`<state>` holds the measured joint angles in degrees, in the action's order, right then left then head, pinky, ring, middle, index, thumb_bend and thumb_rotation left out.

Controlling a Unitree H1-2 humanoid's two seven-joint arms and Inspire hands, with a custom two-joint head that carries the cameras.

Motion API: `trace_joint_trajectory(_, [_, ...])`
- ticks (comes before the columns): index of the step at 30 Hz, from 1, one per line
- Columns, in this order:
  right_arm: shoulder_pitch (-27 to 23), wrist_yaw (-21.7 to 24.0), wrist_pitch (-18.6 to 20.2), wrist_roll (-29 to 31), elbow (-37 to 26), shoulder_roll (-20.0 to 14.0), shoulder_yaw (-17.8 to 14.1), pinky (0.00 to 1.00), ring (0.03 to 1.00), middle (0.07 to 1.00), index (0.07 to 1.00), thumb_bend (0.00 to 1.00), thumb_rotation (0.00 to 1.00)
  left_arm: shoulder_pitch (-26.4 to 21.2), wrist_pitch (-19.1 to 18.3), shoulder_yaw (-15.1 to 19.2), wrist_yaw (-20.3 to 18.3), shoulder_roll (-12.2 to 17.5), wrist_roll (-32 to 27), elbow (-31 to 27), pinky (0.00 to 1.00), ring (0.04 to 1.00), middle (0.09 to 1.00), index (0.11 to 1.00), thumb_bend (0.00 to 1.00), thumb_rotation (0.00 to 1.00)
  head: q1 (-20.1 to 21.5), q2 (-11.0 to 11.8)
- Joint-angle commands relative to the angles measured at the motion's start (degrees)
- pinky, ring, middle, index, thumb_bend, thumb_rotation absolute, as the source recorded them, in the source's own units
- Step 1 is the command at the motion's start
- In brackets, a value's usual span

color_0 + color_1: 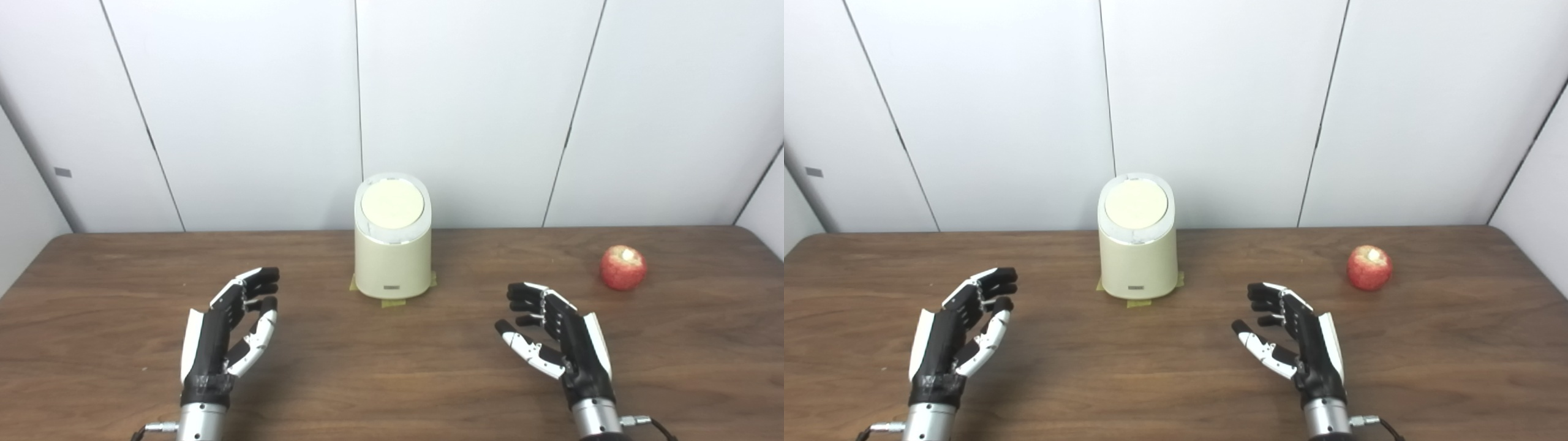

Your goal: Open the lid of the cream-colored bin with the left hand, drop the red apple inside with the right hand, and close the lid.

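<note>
Nothing done yet: my left hand [229, 327] and right hand [554, 334] hover low in frame, fingers spread, holding nothing. The cream-colored bin [392, 245] sits center with its lid [392, 204] down, the red apple [623, 267] untouched at right on the table [392, 380]. Opening, dropping and closing all remain.

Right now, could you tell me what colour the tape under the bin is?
Yellowish tape, clearest in the left eye view.
</note>
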<state>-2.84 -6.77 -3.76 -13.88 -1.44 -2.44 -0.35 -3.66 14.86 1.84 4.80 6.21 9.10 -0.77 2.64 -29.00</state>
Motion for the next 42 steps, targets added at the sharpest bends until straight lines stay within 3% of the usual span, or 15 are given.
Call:
trace_joint_trajectory(1, [-2.0, -0.4, -2.0, 0.2, -1.2, 0.0, 0.0, 0.61, 0.689, 0.698, 0.673, 0.24, 0.17, 0.7, 1.9, -0.4, 0.6, -0.3, 1.3, 2.0, 0.65, 0.732, 0.754, 0.730, 0.23, 0.30, 0.1, -0.1])
trace_joint_trajectory(20, [-1.9, -0.2, -0.7, -0.1, -1.8, 0.0, 0.1, 0.62, 0.695, 0.706, 0.683, 0.24, 0.20, 0.4, 2.2, -0.5, 0.7, -0.2, 1.6, 2.1, 0.64, 0.728, 0.753, 0.729, 0.23, 0.30, 0.1, 0.0])
trace_joint_trajectory(24, [-2.1, -0.1, -1.3, 0.5, -1.1, 0.0, 0.0, 0.63, 0.702, 0.711, 0.685, 0.24, 0.19, -0.8, 3.1, -0.5, 2.0, 0.3, 4.7, 1.8, 0.63, 0.720, 0.751, 0.729, 0.22, 0.29, 0.1, 0.3])
trace_joint_trajectory(27, [-2.2, -0.5, -1.7, -0.3, -0.7, -0.2, 0.2, 0.61, 0.691, 0.702, 0.679, 0.24, 0.19, -1.7, 2.8, -0.3, 2.6, 0.3, 5.6, 0.7, 0.62, 0.713, 0.748, 0.728, 0.24, 0.34, -0.1, 0.4])
trace_joint_trajectory(34, [-2.3, -0.7, -1.8, -0.5, -0.2, -0.1, 0.2, 0.62, 0.698, 0.704, 0.682, 0.23, 0.18, -5.1, 1.5, 0.2, 2.7, 0.1, 6.0, -1.1, 0.58, 0.693, 0.736, 0.725, 0.26, 0.30, 0.2, 0.6])
trace_joint_trajectory(37, [-2.3, -0.7, -1.7, -0.4, -0.2, 0.0, 0.1, 0.61, 0.692, 0.701, 0.679, 0.24, 0.18, -6.8, 1.5, 0.2, 2.6, -0.1, 6.1, -1.2, 0.62, 0.719, 0.745, 0.727, 0.29, 0.33, 0.2, 0.6])
trace_joint_trajectory(40, [-2.2, -0.6, -1.5, -0.1, -0.4, 0.1, 0.1, 0.62, 0.697, 0.709, 0.685, 0.24, 0.21, -9.2, -0.7, 0.2, 2.7, -0.9, 6.6, -2.1, 0.63, 0.724, 0.747, 0.726, 0.34, 0.34, 0.2, 0.6])
trace_joint_trajectory(42, [-2.2, -0.7, -1.7, -0.3, -0.4, 0.1, 0.1, 0.62, 0.691, 0.704, 0.683, 0.24, 0.21, -11.1, -4.5, 0.3, 2.3, -1.7, 6.3, -3.2, 0.61, 0.724, 0.754, 0.737, 0.39, 0.32, 0.1, 0.5])
